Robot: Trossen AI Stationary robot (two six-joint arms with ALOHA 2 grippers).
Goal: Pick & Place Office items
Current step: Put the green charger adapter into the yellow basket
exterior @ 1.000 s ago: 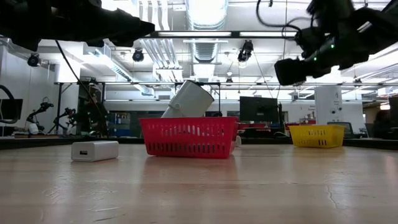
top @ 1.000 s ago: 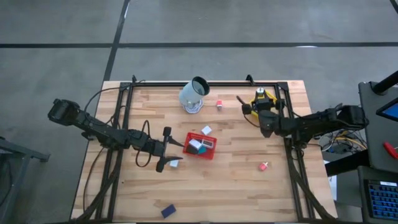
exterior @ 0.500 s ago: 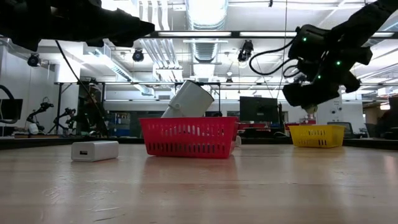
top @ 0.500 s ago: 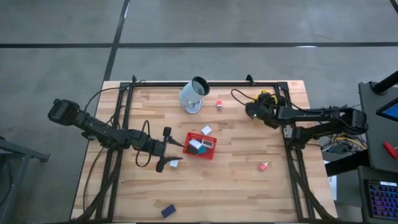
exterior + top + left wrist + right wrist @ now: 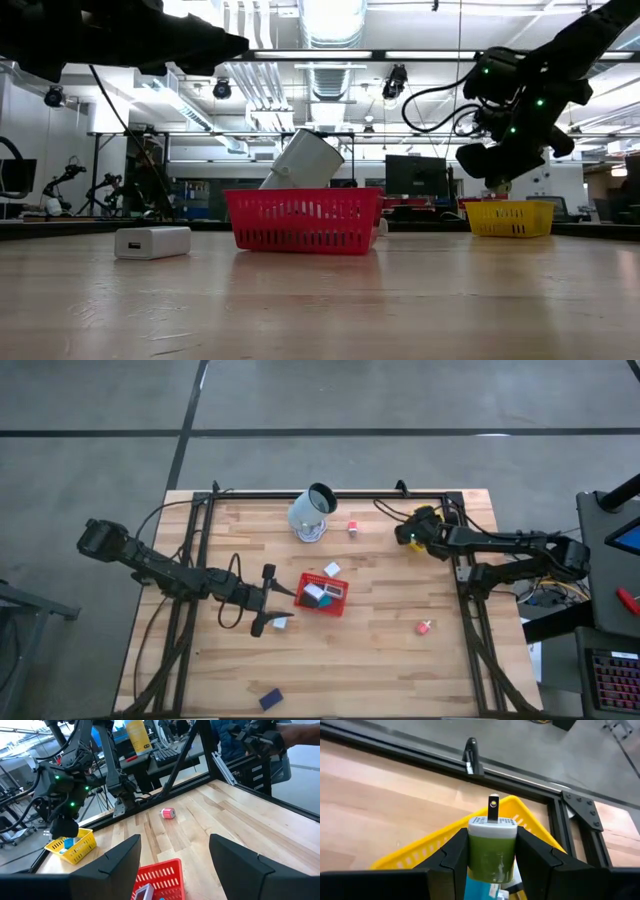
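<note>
1. Right gripper hung above the yellow tray at the table's far right corner, jaws clamped on a green plug with a white top.
2. Left gripper hovered beside the red tray near the table's middle, jaws wide with nothing between them.
3. White block lay on the table just beside the red tray.
4. Dark blue block sat near the front edge; pink-red item lay on the right side.
</note>
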